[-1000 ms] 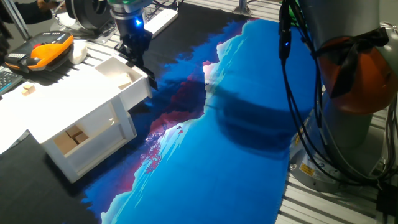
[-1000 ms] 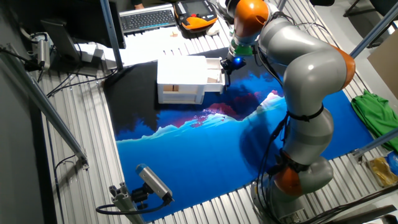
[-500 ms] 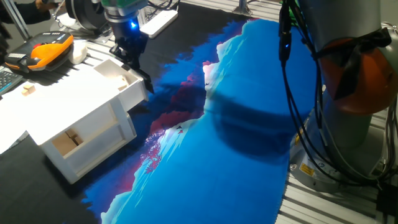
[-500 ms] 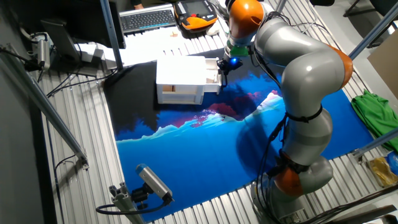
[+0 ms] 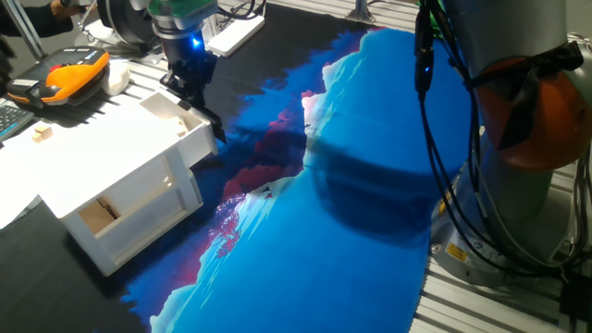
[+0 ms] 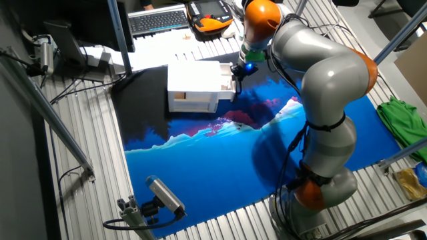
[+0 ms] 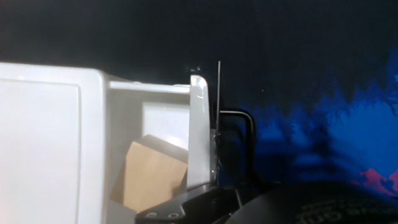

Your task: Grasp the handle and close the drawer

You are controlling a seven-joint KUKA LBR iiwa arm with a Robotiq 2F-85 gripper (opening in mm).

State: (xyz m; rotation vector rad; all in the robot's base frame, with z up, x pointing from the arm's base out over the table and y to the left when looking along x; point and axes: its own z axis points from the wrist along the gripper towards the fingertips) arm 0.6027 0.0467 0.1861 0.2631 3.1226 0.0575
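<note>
**Gripper at the drawer front, drawer partly open**

We find the drawer [image 5: 185, 125] protruding from the right end of the white cabinet [image 5: 111, 190], only part of the way out. In one fixed view the gripper [image 5: 199, 104] hangs right at the drawer's front panel, its black fingers reaching down over the panel's outer face, where the handle should sit. In the other fixed view the gripper [image 6: 237, 72] meets the drawer [image 6: 227, 77] on the cabinet's [image 6: 193, 87] right side.

The relation that matters to us: the handle [image 7: 239, 146] lies just beyond the front panel, on its outer face, away from the cabinet. In the hand view it shows as a slim black bar running up and down the picture, parallel to the panel's edge, with a short leg turning back to the panel at the top. The cabinet lies to the left there, so we judge that closing means pushing the panel leftward in that view, across the handle's long axis.

We cannot tell how the jaws stand. In both fixed views the fingers merge with the dark cloth [image 5: 268, 65] and the handle is too small to pick out. In the hand view only dark gripper parts fill the lower edge, cutting off the handle's lower end, so contact is not shown.

Inside the drawer [image 7: 155, 143] a tan block [image 7: 152, 177] leans near the front panel, partly hidden.
</note>
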